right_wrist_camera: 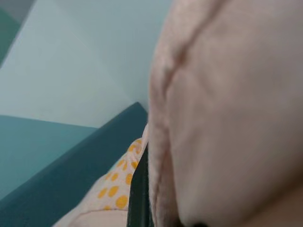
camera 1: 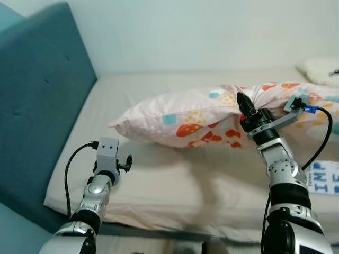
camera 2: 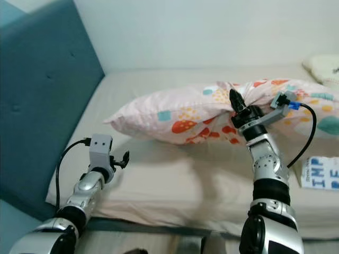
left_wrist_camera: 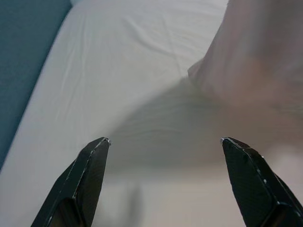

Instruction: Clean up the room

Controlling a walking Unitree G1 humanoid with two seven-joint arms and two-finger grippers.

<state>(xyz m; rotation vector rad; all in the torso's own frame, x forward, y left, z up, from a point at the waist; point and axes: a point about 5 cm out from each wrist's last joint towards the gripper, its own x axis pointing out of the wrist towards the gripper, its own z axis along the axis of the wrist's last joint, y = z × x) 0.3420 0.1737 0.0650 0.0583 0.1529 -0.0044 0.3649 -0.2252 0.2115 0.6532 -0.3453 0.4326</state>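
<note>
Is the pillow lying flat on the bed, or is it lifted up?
Lifted. The right end effector pinches the pillow, bunching its fabric, and a shadow lies on the mattress beneath its raised corner.

The robot has two silver, segmented arms with black bands at the joints. At lower left of the head view, the left arm (camera 1: pixel 87 209) ends in a grey boxy wrist housing with two small dark dots on its face, and a thin black cable loops out from its side. The left gripper (left_wrist_camera: pixel 163 182) has two long black tapered fingers. At right, the right arm (camera 1: pixel 280 174) carries a grey bracket with a blue plug, from which a black cable curves down. The right gripper (camera 1: pixel 244 107) is black.
</note>
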